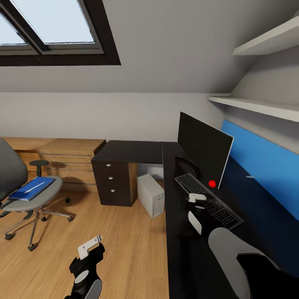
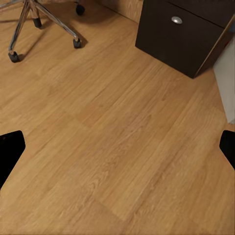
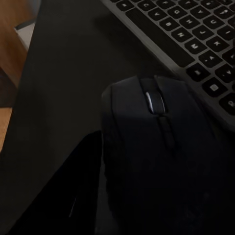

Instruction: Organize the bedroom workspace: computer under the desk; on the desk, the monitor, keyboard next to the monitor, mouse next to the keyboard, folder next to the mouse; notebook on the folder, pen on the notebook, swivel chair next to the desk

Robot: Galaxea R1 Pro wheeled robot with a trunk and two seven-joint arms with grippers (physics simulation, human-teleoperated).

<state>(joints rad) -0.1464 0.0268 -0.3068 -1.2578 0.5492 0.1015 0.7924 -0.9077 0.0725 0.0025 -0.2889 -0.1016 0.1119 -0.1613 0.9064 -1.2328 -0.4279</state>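
My right gripper (image 1: 198, 207) sits over the mouse (image 3: 152, 161) on the desk (image 1: 182, 249), just beside the keyboard (image 1: 209, 201); its grip I cannot tell. My left gripper (image 1: 89, 253) hangs wide open, empty, above the floor (image 2: 117, 147). The folder (image 1: 31, 189) lies on the swivel chair (image 1: 25, 195).

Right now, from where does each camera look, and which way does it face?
Head view: high on the robot, facing forward-down at the desk, monitor and swivel chair; both arms show.
Left wrist view: above the floor, facing down; dark fingertips at the edges.
Right wrist view: close over the mouse beside the keyboard.
Head and right wrist views share the keyboard.
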